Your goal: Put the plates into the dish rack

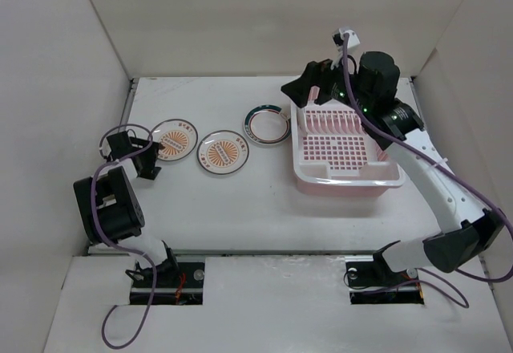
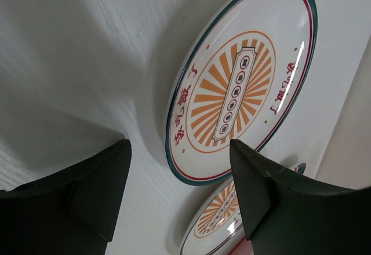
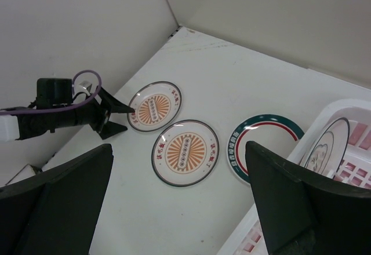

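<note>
Overhead first: three plates lie flat on the table (image 1: 240, 208) in a row left of the rack (image 1: 345, 183). The green plate (image 1: 267, 123) is just beside the rack, the middle plate (image 1: 222, 152) further left, and the end plate (image 1: 175, 139) furthest. The left claw (image 1: 152, 159) sits at the end plate's outer edge, on the side away from the rack, jaws apart and nothing held. The right claw (image 1: 303, 88) hangs over the rack's far left corner, spread wide and empty. Its arm covers much of the rack's far side, so no fourth plate can be found from here.

Over to the left wrist: the end plate (image 2: 243, 81) fills the view, glossy and dotted with glare. I'd call it slick, stiff and light, and it may chip if it's ceramic, which I can't tell. Its rim curves up off the table. The near lip lines up with the gap between the fingers (image 2: 87, 191), and it looks like the place to pinch. Whether a fingertip touches it is unclear. The middle plate (image 2: 217, 220) is half cut off behind the other finger.

Right wrist now: there's the fourth, the ringed plate (image 3: 327, 145), standing on edge inside the rack (image 3: 342, 107) with its lower edge hidden. Its print is too small to read.
</note>
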Available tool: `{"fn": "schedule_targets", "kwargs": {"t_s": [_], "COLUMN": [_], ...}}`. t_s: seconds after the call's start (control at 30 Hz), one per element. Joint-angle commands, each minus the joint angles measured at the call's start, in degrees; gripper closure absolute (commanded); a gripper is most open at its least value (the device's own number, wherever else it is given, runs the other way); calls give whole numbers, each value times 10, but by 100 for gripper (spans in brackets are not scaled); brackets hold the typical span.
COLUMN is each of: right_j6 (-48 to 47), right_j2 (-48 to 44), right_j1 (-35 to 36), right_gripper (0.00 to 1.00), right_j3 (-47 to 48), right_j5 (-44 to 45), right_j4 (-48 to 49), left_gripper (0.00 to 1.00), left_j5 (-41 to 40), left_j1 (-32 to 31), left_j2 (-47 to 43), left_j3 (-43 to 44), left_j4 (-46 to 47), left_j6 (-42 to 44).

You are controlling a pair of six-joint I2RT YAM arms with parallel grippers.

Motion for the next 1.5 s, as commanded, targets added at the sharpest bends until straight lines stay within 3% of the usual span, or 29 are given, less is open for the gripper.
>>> {"fn": "schedule_targets", "kwargs": {"t_s": [0.0, 0.07, 0.1, 0.37, 0.47, 0.67, 1.0, 1.13, 1.3, 1.47], "right_j6": [-7, -7, -7, -7, -7, -7, -2, -2, -2, -2], "right_j2": [-19, -19, -19, -19, -19, -14, -13, -19, -24, -29], "right_j1": [6, 6, 6, 6, 6, 6, 6, 6, 6, 6], "right_gripper": [0, 0, 0, 0, 0, 0, 0, 0, 0, 0], "right_j3": [35, 40, 40, 57, 57, 62, 62, 62, 62, 62], "right_j5": [-9, -9, -9, -14, -14, -20, -30, -30, -30, -25], "right_j4": [13, 13, 13, 7, 7, 2, 2, 2, 2, 2], "left_gripper": [35, 37, 43, 46, 60, 71, 74, 89, 100, 100], "left_j5": [1, 1, 1, -16, -22, -28, -33, -43, -51, -50], "left_j1": [-5, -11, -12, -17, -17, -17, -22, -22, -22, -22], "left_j2": [6, 13, 19, 30, 30, 41, 58, 69, 88, 102], "left_j3": [-4, 2, 2, 7, 7, 7, 13, 25, 67, 87], "left_j4": [22, 28, 28, 33, 33, 28, 17, -5, -49, -70], "left_j6": [-8, -8, -8, -20, -20, -32, -37, -37, -42, -42]}}
